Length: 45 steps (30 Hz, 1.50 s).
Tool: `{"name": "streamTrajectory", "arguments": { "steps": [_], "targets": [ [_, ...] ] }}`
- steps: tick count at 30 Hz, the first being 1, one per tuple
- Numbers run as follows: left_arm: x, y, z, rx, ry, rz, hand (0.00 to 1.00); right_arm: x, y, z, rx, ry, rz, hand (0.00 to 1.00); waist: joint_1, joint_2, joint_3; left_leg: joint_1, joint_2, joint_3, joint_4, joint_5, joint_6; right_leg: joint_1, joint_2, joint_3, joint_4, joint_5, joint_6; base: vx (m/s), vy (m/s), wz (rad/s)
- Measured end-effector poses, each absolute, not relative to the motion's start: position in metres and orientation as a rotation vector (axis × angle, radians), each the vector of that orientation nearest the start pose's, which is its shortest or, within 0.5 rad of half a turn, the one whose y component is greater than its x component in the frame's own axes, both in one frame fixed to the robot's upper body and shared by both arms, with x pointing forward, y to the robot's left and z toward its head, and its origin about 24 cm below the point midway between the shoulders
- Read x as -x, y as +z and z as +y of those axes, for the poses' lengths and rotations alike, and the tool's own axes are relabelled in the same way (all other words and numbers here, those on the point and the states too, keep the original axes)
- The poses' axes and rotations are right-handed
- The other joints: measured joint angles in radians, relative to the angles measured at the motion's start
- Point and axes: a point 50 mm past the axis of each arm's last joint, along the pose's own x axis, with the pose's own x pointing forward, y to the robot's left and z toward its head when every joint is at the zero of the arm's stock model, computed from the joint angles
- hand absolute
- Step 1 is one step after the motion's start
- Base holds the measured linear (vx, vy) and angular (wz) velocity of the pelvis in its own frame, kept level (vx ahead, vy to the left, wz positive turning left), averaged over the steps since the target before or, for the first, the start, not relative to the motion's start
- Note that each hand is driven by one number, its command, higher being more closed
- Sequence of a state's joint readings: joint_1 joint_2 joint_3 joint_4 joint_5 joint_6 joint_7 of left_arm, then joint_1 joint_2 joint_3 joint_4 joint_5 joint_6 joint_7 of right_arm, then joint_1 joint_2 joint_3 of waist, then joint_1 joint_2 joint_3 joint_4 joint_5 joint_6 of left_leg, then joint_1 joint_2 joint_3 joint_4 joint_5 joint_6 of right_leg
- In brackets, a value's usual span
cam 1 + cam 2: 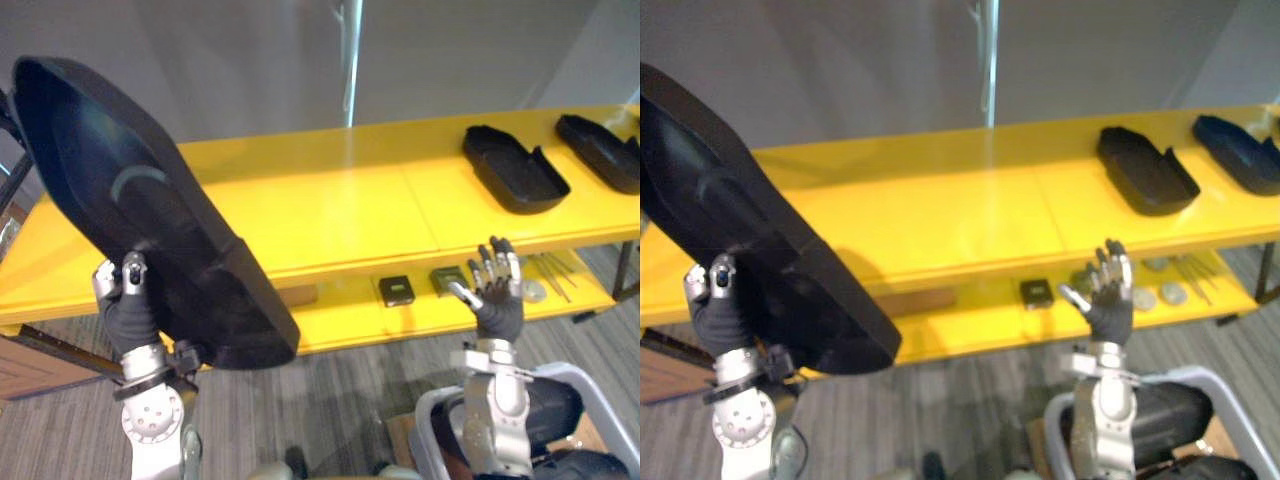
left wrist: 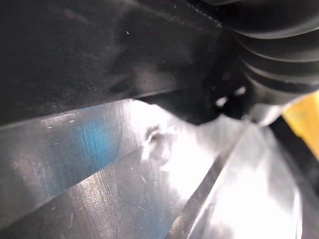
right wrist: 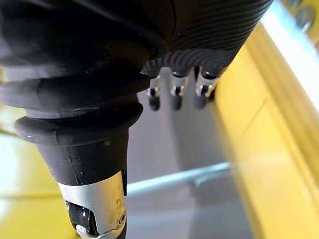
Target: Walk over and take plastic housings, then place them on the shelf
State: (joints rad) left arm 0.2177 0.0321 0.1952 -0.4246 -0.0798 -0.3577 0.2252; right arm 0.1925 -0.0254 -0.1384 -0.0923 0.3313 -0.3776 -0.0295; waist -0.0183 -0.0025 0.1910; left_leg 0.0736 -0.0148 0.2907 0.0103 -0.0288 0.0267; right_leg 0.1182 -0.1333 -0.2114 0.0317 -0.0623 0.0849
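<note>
A large black plastic housing (image 1: 140,210) is held up tilted at the left, above the front of the yellow shelf (image 1: 330,205). My left hand (image 1: 128,300) grips its lower edge, thumb curled over the rim; its glossy inside (image 2: 149,164) shows close up in the left wrist view. Two more black housings (image 1: 512,168) (image 1: 603,150) lie on the shelf's top level at the far right. My right hand (image 1: 495,290) is raised in front of the lower level, fingers (image 3: 172,97) spread and straight, holding nothing.
The shelf's lower level (image 1: 420,310) carries a small black box (image 1: 396,290), a dark green block (image 1: 447,279), round metal pieces (image 1: 1160,296) and thin rods (image 1: 558,272). Grey carpet (image 1: 340,400) lies in front. A grey wall (image 1: 300,60) stands behind.
</note>
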Motion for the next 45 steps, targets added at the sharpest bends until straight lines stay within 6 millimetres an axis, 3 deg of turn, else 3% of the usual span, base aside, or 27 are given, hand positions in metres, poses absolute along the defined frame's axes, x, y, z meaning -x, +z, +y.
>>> {"name": "streamTrajectory", "arguments": {
  "steps": [3, 6, 10, 14, 21, 25, 29, 37, 41, 42, 45],
  "targets": [
    [-0.188, 0.124, 0.222, -0.023, 0.472, -0.549, 1.0, -0.188, 0.052, -0.212, -0.226, -0.309, -0.271, 0.0, -0.011, 0.011, 0.005, 0.008, 0.007, 0.038, 0.0, -0.019, -0.009, -0.018, 0.009, 0.052, -0.006, 0.0, -0.007, 0.01, 0.032, -0.5],
    [-0.207, 0.127, 0.236, -0.129, 0.495, -0.513, 1.0, -0.181, 0.044, -0.213, -0.221, -0.314, -0.217, 0.0, -0.05, 0.013, 0.005, 0.012, 0.007, 0.052, -0.002, -0.024, -0.012, -0.021, 0.011, 0.061, -0.009, 0.003, -0.005, 0.03, 0.027, -0.16],
    [-0.245, 0.139, 0.254, -0.251, 0.515, -0.47, 1.0, -0.18, 0.039, -0.213, -0.208, -0.28, -0.166, 0.0, -0.055, 0.017, 0.002, 0.007, 0.009, 0.08, -0.001, -0.023, -0.012, -0.044, 0.014, 0.092, -0.008, 0.016, 0.003, 0.06, 0.016, -0.23],
    [-0.278, 0.131, 0.285, -0.342, 0.586, -0.3, 1.0, -0.181, 0.037, -0.214, -0.181, -0.239, -0.126, 0.0, -0.085, 0.019, 0.001, 0.006, 0.009, 0.081, 0.001, -0.023, -0.01, -0.049, 0.016, 0.11, -0.006, 0.019, 0.003, 0.08, -0.001, -0.12],
    [-0.296, 0.111, 0.318, -0.377, 0.661, -0.07, 1.0, -0.18, 0.031, -0.218, -0.149, -0.187, -0.07, 0.0, -0.114, 0.027, -0.001, 0.013, 0.017, 0.08, 0.011, -0.024, -0.01, -0.066, 0.016, 0.166, 0.001, 0.018, 0.002, 0.04, -0.004, -0.23],
    [-0.308, 0.112, 0.336, -0.428, 0.693, 0.037, 1.0, -0.181, 0.028, -0.217, -0.142, -0.152, -0.053, 0.0, -0.136, 0.032, -0.002, 0.011, 0.025, 0.079, 0.03, -0.024, -0.011, -0.08, 0.02, 0.191, 0.02, 0.015, -0.004, -0.03, -0.015, -0.15],
    [-0.322, 0.122, 0.34, -0.442, 0.707, 0.087, 1.0, -0.18, 0.021, -0.21, -0.141, -0.093, -0.007, 0.0, -0.163, 0.055, -0.013, -0.005, 0.034, 0.083, 0.03, -0.031, -0.022, -0.119, 0.031, 0.211, 0.051, 0.014, -0.004, -0.07, -0.003, -0.12],
    [-0.339, 0.129, 0.344, -0.444, 0.722, 0.242, 1.0, -0.177, 0.015, -0.204, -0.165, -0.061, 0.044, 0.0, -0.201, 0.062, -0.009, -0.055, 0.04, 0.105, 0.036, -0.034, -0.027, -0.194, 0.04, 0.249, 0.078, 0.035, -0.005, -0.08, 0.001, -0.13],
    [-0.345, 0.137, 0.345, -0.429, 0.729, 0.283, 1.0, -0.177, 0.014, -0.196, -0.2, -0.036, 0.05, 0.0, -0.214, 0.056, 0.023, -0.091, 0.046, 0.107, 0.073, -0.036, -0.026, -0.218, 0.042, 0.261, 0.08, 0.05, -0.006, -0.05, -0.007, -0.03],
    [-0.349, 0.143, 0.343, -0.425, 0.729, 0.272, 0.0, -0.178, 0.015, -0.194, -0.205, -0.027, 0.048, 0.0, -0.214, 0.054, 0.039, -0.098, 0.049, 0.107, 0.076, -0.036, -0.026, -0.224, 0.043, 0.261, 0.08, 0.054, -0.007, -0.07, -0.022, 0.01],
    [-0.355, 0.155, 0.339, -0.407, 0.731, 0.265, 0.0, -0.182, 0.019, -0.187, -0.215, -0.008, 0.031, 0.0, -0.213, 0.044, 0.09, -0.122, 0.062, 0.106, 0.108, -0.043, -0.028, -0.235, 0.051, 0.262, 0.08, 0.066, -0.012, -0.08, -0.03, -0.01]
  ]
}}
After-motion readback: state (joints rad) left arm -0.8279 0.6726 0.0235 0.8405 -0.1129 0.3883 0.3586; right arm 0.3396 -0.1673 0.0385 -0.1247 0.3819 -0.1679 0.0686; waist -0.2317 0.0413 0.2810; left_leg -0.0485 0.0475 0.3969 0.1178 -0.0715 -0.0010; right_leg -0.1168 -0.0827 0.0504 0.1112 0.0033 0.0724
